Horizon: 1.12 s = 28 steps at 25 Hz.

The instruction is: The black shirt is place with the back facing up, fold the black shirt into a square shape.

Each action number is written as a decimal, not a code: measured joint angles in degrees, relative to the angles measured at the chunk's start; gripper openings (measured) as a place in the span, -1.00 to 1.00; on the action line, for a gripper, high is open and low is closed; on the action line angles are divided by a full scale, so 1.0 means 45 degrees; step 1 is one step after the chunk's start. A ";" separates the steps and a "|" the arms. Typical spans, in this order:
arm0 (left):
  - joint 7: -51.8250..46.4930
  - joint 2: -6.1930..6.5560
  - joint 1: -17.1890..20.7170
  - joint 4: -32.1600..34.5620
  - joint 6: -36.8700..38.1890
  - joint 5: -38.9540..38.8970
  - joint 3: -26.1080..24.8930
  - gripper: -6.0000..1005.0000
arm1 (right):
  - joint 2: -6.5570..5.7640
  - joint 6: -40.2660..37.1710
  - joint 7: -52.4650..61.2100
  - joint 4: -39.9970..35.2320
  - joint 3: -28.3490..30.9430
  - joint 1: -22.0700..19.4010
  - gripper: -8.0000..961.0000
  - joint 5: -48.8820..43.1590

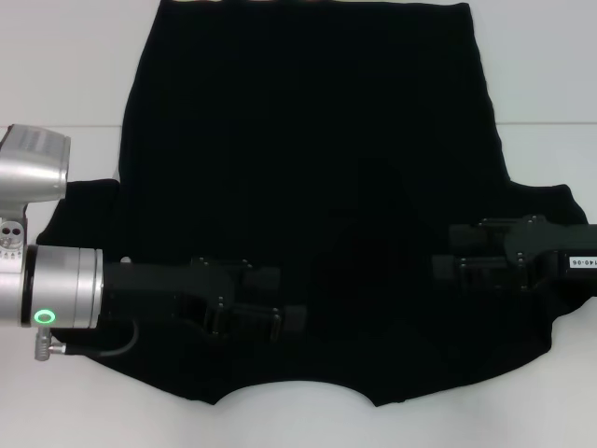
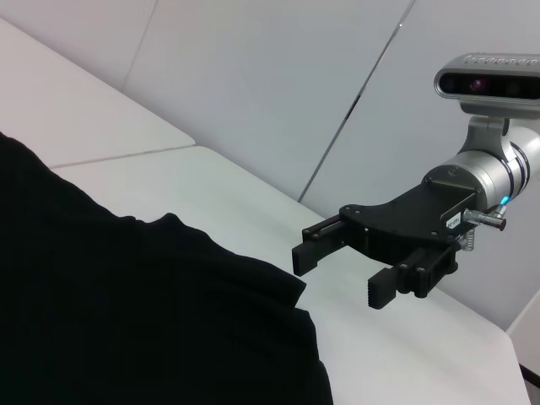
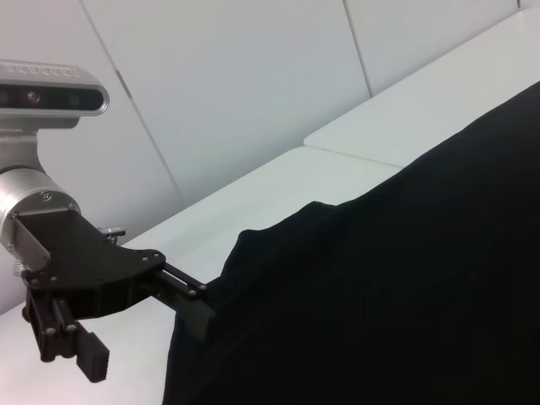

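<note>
Over the shirt (image 1: 308, 205), spread flat on the table (image 1: 56, 65), my left gripper (image 1: 280, 322) and right gripper (image 2: 337, 270) hover unclenched; pinching unevenly could skew the fold.

A small white label (image 1: 580, 264) is showing on the right arm's black housing over the worktop's right edge; only the characters "40-06" are reading clearly. Lettering on the wrist camera housings (image 2: 489, 61) is remaining too faint to read.
</note>
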 joint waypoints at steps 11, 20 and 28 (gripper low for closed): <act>0.0000 0.0000 -0.0096 0.0000 0.0014 0.0069 0.0074 0.75 | 0.0000 -0.0003 0.0006 0.0006 -0.0021 -0.0001 0.62 -0.0014; -0.0193 0.0085 0.0016 0.0034 -0.0172 0.0045 -0.0618 0.74 | 0.0059 0.0079 0.0002 0.0006 0.0007 0.0009 0.62 0.0045; -0.1572 0.0475 0.0533 0.0196 -0.1288 0.0314 -0.3027 0.74 | 0.0193 0.0372 0.0054 0.0018 0.0149 0.0075 0.62 0.0078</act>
